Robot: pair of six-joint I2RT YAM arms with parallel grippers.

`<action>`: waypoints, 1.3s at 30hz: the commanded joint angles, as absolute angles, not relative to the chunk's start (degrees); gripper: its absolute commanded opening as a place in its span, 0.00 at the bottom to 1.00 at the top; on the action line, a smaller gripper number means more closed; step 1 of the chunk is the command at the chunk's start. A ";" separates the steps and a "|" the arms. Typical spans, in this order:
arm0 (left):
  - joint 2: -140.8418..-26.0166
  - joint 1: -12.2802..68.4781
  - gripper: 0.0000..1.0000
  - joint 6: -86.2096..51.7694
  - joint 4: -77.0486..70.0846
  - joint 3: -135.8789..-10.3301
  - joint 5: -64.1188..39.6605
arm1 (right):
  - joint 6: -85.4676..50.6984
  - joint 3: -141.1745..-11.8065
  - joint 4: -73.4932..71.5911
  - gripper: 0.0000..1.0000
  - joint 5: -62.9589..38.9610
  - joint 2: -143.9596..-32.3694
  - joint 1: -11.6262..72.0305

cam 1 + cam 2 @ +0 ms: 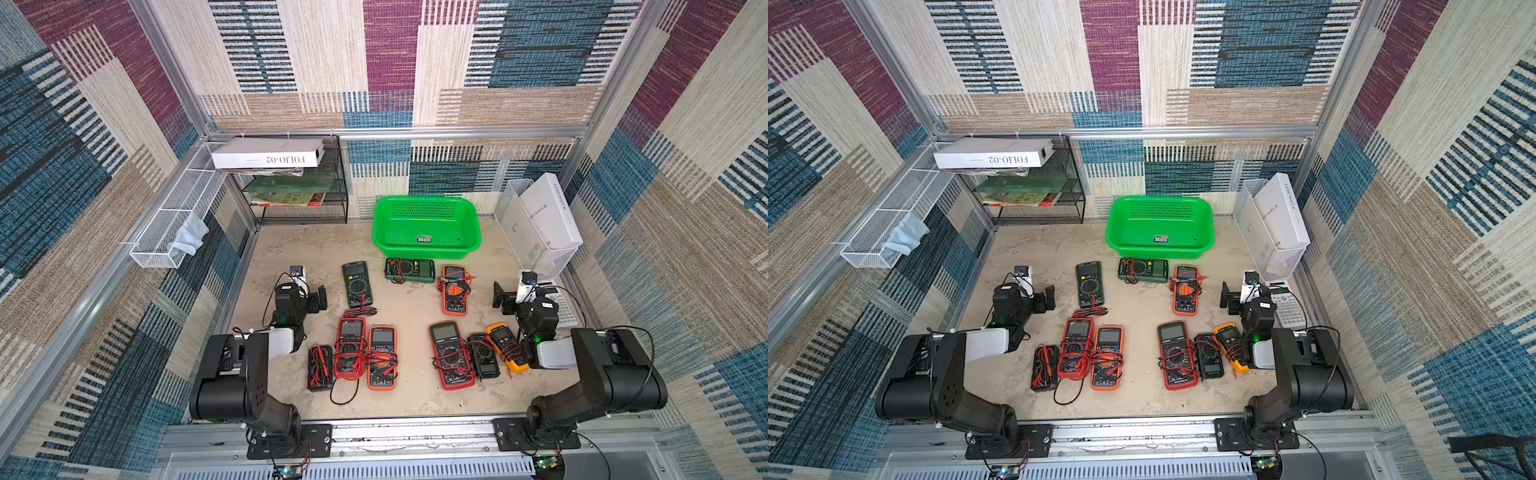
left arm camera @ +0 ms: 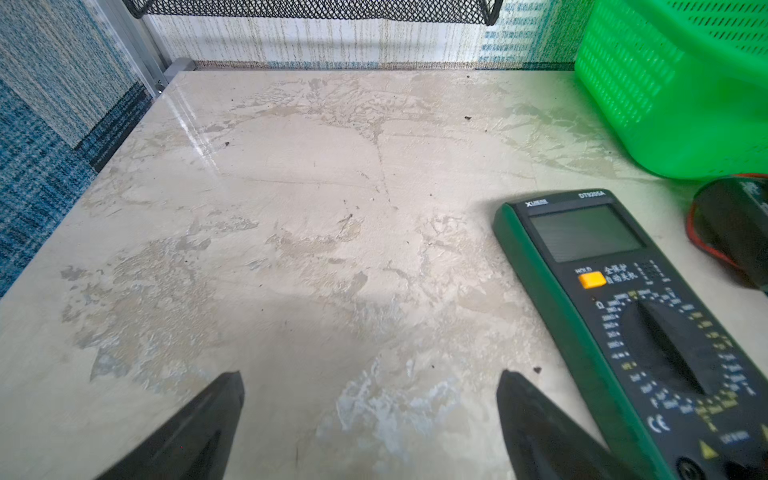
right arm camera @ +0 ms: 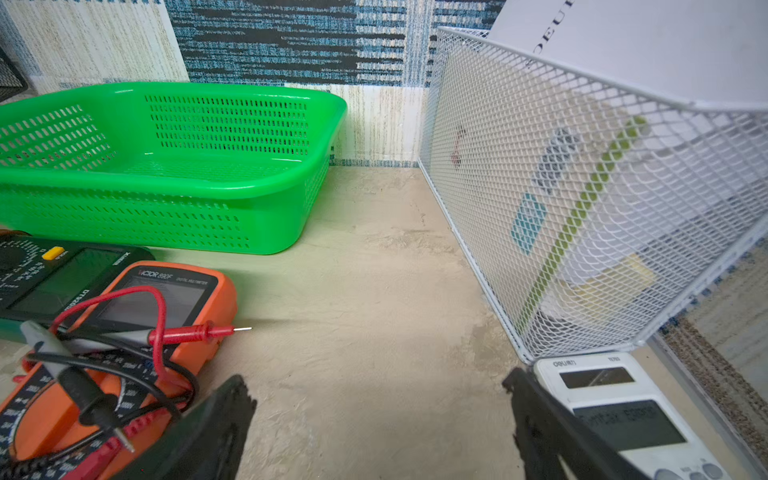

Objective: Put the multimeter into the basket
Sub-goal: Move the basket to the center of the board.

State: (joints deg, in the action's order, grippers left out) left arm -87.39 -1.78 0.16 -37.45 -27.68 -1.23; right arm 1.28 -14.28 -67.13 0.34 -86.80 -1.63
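Observation:
The bright green basket (image 1: 428, 250) stands at the back centre of the table and holds only a small sticker. Several multimeters lie in front of it, among them a dark green one (image 1: 356, 284) and an orange one (image 1: 454, 291) wrapped in leads. My left gripper (image 1: 318, 297) hovers open just left of the dark green multimeter (image 2: 623, 316), with nothing between its fingers (image 2: 370, 376). My right gripper (image 1: 503, 297) is open over bare table (image 3: 376, 378), between the orange multimeter (image 3: 137, 299) and a calculator. The basket (image 3: 174, 187) is beyond it.
A white calculator (image 3: 623, 415) lies by the right gripper, next to a white mesh holder (image 3: 540, 187) with boxes. A black mesh rack (image 1: 299, 183) stands at the back left. A white wire basket (image 1: 174, 220) hangs on the left wall.

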 commanded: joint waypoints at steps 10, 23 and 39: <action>-87.19 -1.85 0.99 0.35 -37.51 -27.84 -1.67 | 1.48 -14.24 -68.17 0.99 0.29 -86.57 -1.63; -87.19 -1.93 1.00 0.29 -37.46 -27.86 -1.76 | 1.44 -14.20 -68.14 0.99 0.13 -86.57 -1.67; -84.82 -1.55 0.99 3.39 -33.23 -28.87 -7.80 | -1.51 -25.89 -44.42 0.99 3.81 -80.79 -2.68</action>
State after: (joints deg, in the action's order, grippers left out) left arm -86.30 -1.85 1.19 -35.92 -27.88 -4.19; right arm 0.56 -19.75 -57.36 0.21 -83.22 -2.55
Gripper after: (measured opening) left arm 0.995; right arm 0.995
